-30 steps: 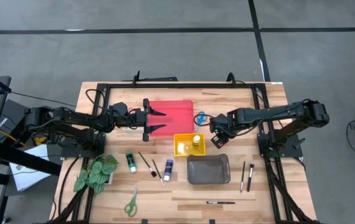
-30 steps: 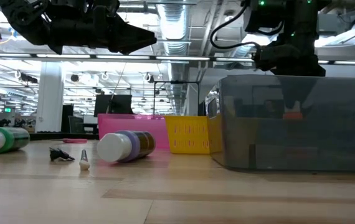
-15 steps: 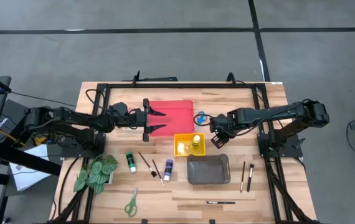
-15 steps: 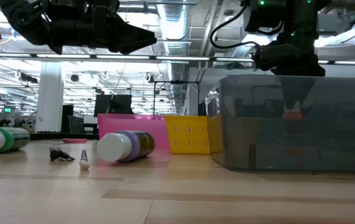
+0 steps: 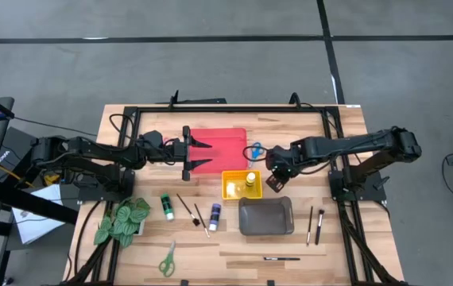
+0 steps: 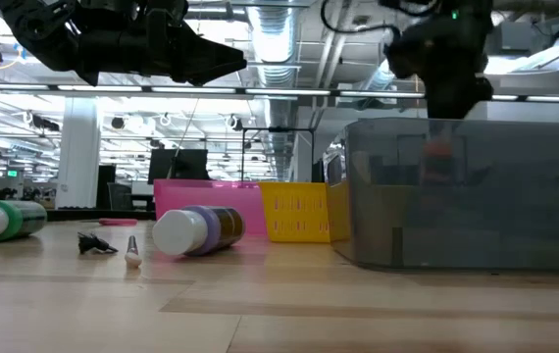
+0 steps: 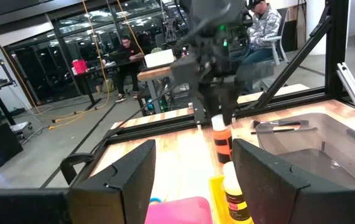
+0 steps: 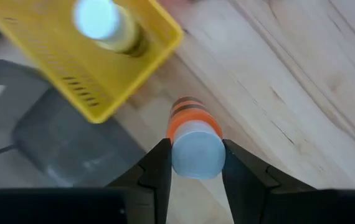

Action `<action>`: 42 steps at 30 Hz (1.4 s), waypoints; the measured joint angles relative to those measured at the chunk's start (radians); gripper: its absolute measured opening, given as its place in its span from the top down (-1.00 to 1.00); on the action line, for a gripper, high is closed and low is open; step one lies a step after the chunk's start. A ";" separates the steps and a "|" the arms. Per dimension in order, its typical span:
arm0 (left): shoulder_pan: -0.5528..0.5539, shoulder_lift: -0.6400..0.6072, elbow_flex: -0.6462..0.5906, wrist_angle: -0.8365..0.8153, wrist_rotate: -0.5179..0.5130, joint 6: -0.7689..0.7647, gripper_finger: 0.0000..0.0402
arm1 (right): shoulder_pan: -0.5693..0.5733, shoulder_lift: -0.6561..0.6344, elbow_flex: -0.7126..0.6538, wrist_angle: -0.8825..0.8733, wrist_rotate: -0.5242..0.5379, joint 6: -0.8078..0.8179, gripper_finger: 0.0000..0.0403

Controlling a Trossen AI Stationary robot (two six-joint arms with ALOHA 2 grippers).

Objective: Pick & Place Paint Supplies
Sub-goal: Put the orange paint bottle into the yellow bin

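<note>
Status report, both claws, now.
Right claw shut on orange paint bottle, beside yellow tray. Left claw open over red tray. Nothing in the way.

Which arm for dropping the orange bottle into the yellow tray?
Right. Its claw is shut on the orange bottle, right beside the yellow tray. The left claw hangs open over the red tray.

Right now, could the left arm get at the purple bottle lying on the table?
Probably yes. The left gripper hovers open and empty over the red tray, and the purple bottle lies in the open on its side of the table, with two brushes beside it. The right gripper holds an orange bottle elsewhere.
</note>
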 joint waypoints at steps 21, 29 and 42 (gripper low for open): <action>0.000 0.000 0.000 0.003 0.000 0.000 -0.02 | 0.052 0.003 0.129 0.050 -0.068 -0.011 0.46; 0.000 0.000 0.000 0.003 0.000 0.005 -0.02 | 0.104 0.101 0.322 0.008 -0.094 -0.046 0.46; -0.001 0.000 0.000 -0.042 0.000 0.007 -0.02 | 0.113 0.400 0.735 -0.263 -0.066 -0.259 0.46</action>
